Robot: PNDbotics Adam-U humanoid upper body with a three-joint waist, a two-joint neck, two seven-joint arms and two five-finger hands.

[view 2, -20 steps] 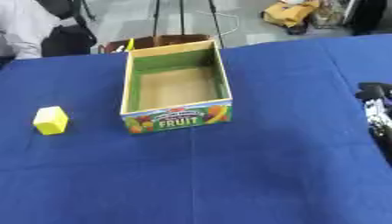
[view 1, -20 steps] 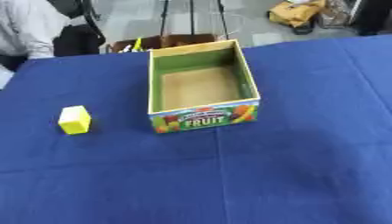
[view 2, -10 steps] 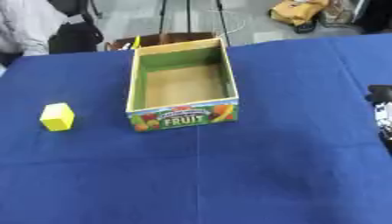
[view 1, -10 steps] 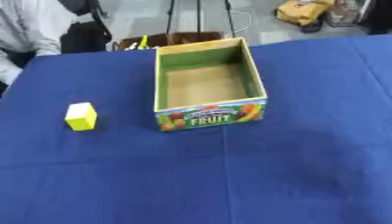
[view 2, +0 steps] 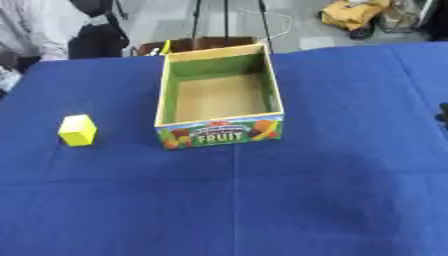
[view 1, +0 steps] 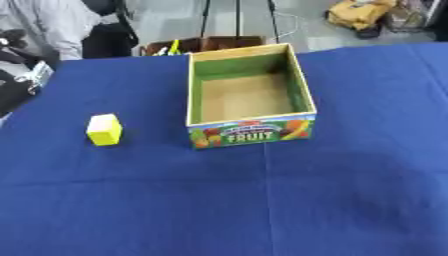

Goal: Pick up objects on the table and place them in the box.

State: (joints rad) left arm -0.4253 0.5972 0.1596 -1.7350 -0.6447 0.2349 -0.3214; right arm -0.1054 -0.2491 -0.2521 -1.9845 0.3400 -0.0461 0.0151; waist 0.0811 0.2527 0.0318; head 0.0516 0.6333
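Right hand (view 2: 443, 116) barely in view at the right edge, a dark sliver only; fingers impossible to make out. Then left to right: sat alone on the blue tablecloth (view 1: 350, 200), a yellow block (view 1: 104, 129); stood well apart to its right, an open fruit box (view 1: 252, 132), empty inside.

Worktop (view 1: 350, 190): covered with a blue cloth, matt, with a fine weave and faint creases running along and across it.

Box (view 1: 251, 132): cardboard. The inner floor is bare brown board, dull and unprinted. The inner walls are printed flat green. The outer front panel carries a colour fruit print with the word FRUIT, slightly smoother in finish than the inside. The top edges show pale raw board.

Yellow block (view 1: 104, 129): smooth faces of even colour, no visible grain or texture; material cannot be told.
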